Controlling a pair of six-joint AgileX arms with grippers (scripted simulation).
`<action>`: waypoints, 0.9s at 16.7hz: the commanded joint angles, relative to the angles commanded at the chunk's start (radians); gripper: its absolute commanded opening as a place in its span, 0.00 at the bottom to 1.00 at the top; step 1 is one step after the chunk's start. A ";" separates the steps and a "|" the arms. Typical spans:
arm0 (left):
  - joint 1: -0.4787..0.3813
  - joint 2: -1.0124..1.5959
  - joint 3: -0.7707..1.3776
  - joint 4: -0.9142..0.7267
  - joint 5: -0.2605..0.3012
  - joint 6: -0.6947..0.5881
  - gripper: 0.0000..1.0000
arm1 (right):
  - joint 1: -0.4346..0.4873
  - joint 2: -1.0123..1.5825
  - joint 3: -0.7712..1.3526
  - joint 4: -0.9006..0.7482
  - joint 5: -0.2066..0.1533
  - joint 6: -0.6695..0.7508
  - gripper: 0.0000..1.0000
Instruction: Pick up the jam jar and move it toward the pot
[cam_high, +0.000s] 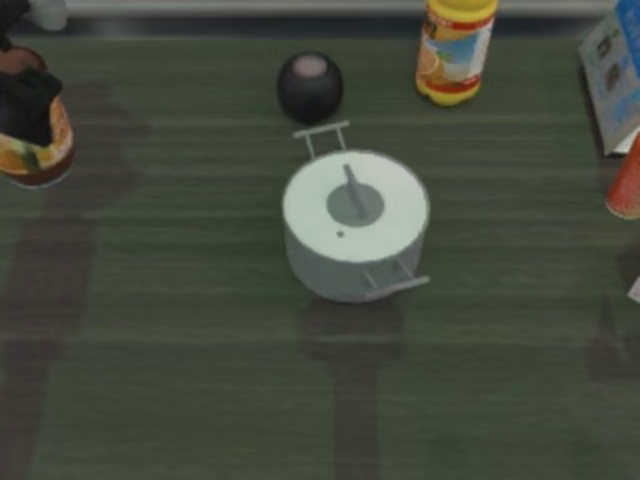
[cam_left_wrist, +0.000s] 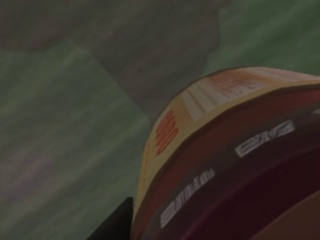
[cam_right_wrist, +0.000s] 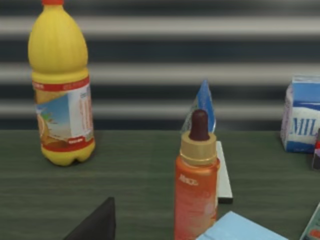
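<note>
The jam jar (cam_high: 38, 145), with dark red jam and an orange-yellow label, is at the far left edge of the top view and looks raised off the table. My left gripper (cam_high: 25, 100) is shut on it from above, its black body covering the lid. In the left wrist view the jam jar (cam_left_wrist: 225, 150) fills the lower right of the picture, with one black finger (cam_left_wrist: 112, 225) against its side. The white-grey pot (cam_high: 355, 225), with flat lid, grey knob and two wire handles, stands mid-table, well to the right of the jar. My right gripper (cam_right_wrist: 150, 235) is off the top view's right edge, open and holding nothing.
A black ball (cam_high: 310, 87) lies just behind the pot. A red-capped yellow bottle (cam_high: 455, 50) stands at the back. At the right edge are a carton (cam_high: 612, 80) and an orange-red dropper bottle (cam_high: 625, 180), close before my right gripper.
</note>
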 joint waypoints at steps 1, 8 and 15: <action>0.000 0.000 0.000 0.000 0.000 0.000 0.00 | 0.000 0.000 0.000 0.000 0.000 0.000 1.00; -0.064 -0.010 -0.057 0.044 -0.032 -0.159 0.00 | 0.000 0.000 0.000 0.000 0.000 0.000 1.00; -0.231 -0.068 -0.217 0.187 -0.123 -0.660 0.00 | 0.000 0.000 0.000 0.000 0.000 0.000 1.00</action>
